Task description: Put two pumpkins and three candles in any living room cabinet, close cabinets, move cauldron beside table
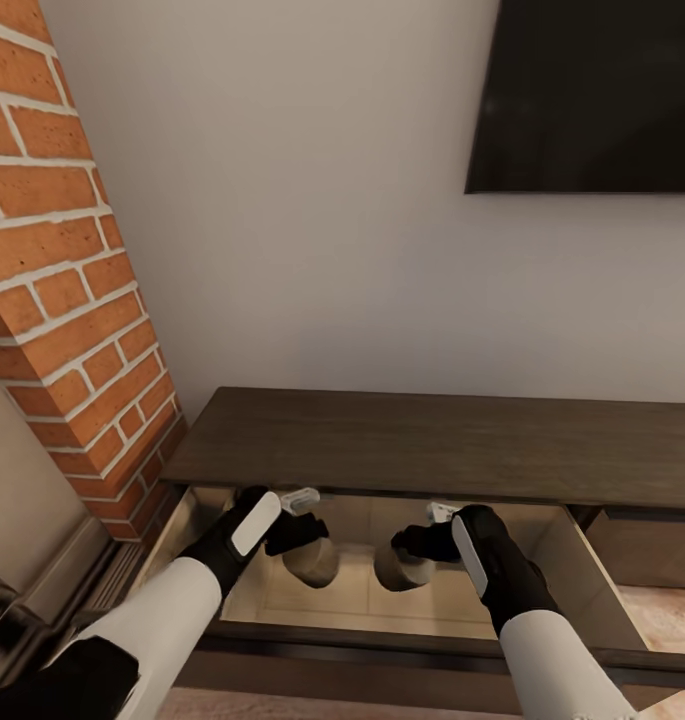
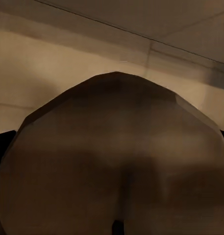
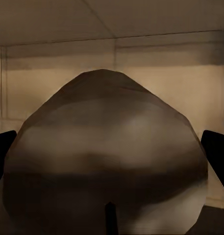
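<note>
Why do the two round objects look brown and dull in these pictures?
Head view: both pumpkins sit in the open cabinet, in shade. Left wrist view: pumpkin very close, dark, soft-edged. Right wrist view: pumpkin dim between dark fingers.

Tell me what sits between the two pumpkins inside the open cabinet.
Nothing: in the head view, only bare pale cabinet floor separates the left gripper's pumpkin from the right gripper's pumpkin.

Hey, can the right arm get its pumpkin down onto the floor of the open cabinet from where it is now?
Probably yes. The right end effector already holds its pumpkin inside the open cabinet, in front of the top's edge, with bare cabinet floor beneath it.
</note>
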You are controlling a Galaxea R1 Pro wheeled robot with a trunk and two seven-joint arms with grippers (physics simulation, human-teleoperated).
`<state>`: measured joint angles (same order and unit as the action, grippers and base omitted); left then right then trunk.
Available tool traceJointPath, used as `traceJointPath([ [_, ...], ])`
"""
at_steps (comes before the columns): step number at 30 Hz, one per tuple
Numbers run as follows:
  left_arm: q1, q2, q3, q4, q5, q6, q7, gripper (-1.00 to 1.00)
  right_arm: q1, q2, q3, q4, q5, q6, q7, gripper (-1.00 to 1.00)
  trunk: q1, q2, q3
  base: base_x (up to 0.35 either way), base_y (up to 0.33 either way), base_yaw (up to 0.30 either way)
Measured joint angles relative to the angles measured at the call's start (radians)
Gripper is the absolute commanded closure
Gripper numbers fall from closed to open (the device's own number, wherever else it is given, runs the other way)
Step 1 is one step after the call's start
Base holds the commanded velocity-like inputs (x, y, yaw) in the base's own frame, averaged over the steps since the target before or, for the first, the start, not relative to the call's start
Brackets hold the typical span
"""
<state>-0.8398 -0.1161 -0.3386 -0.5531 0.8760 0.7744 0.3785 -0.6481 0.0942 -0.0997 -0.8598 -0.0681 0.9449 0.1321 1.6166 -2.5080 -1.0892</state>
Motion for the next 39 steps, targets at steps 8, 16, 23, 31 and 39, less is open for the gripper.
traceJointPath([
  [8, 0.001, -0.016, -0.07, 0.077, 0.001, -0.067, 0.001, 1.0, -0.028, 0.015, 0.011, 0.106, -0.006, -0.048, -0.029, 1.0, 0.0, 0.0, 0.0, 0.002, 0.0, 0.0],
  [16, 0.01, -0.02, -0.156, 0.086, 0.01, -0.126, -0.003, 1.0, -0.055, 0.017, 0.013, 0.165, -0.005, -0.052, -0.045, 1.0, 0.0, 0.0, 0.0, 0.0, 0.0, 0.0],
  [23, 0.018, -0.026, -0.172, 0.087, 0.015, -0.197, -0.01, 1.0, -0.082, 0.017, 0.013, 0.236, -0.005, -0.096, -0.079, 1.0, 0.0, 0.0, 0.0, 0.045, 0.025, 0.0],
  [31, 0.025, -0.027, -0.174, 0.09, 0.014, -0.195, -0.007, 1.0, -0.086, 0.017, 0.012, 0.255, -0.007, -0.106, -0.083, 1.0, 0.0, 0.0, 0.0, 0.048, 0.027, 0.0],
  [39, 0.025, -0.025, -0.173, 0.092, 0.009, -0.154, -0.01, 1.0, -0.086, 0.017, 0.012, 0.259, -0.007, -0.107, -0.083, 1.0, 0.0, 0.0, 0.0, 0.003, 0.002, 0.0],
])
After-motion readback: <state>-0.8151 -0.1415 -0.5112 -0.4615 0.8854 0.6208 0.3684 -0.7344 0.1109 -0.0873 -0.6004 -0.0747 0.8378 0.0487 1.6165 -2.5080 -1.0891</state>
